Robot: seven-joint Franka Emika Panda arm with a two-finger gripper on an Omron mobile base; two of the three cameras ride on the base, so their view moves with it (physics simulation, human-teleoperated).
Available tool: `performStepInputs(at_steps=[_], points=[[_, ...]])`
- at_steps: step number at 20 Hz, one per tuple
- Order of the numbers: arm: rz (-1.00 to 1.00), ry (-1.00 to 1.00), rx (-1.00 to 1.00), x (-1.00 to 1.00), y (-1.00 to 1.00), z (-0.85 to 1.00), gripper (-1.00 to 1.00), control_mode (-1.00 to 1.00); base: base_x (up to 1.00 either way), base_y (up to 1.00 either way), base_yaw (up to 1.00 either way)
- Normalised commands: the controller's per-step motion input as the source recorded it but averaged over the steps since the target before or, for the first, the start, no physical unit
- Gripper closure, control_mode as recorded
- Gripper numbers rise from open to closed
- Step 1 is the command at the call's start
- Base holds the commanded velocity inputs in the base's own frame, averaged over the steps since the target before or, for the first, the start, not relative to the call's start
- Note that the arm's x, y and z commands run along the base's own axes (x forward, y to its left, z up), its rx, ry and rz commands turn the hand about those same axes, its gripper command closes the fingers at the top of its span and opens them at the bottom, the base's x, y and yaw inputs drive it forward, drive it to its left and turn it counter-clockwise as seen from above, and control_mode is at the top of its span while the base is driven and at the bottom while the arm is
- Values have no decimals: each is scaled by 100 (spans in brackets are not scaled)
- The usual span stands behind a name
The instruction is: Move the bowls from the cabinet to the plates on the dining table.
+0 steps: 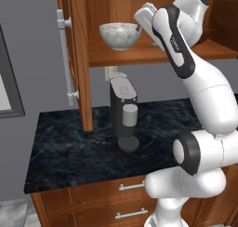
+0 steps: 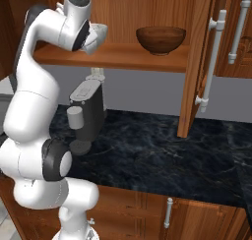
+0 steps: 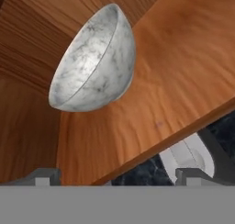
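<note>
Both base views look forward and down from behind the arm, one from its left, one from its right, sharing the open cabinet (image 1: 83,58), its shelf (image 2: 123,57) and the dark table (image 1: 74,147). The hand view sits close above the shelf, rolled sideways.

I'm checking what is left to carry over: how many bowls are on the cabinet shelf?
2. The marbled bowl stands on the shelf toward its left, just ahead of the open gripper. The brown bowl stands toward the right end. The arm could hide more.
</note>
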Motion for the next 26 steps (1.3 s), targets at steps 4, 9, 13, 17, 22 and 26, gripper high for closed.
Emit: performStepInputs(at_steps=[4, 9, 13, 17, 22, 26], points=[[0, 0, 0, 47, 4, 0, -100, -100, 0, 0, 0], [0, 0, 0, 45, 0, 0, -100, -100, 0, 0, 0], [0, 0, 0, 44, 0, 0, -100, -100, 0, 0, 0], [0, 0, 0, 34, 0, 0, -100, -100, 0, 0, 0], [0, 0, 0, 18, 0, 0, -100, -100, 0, 0, 0], [0, 0, 0, 23, 0, 0, -100, -100, 0, 0, 0]])
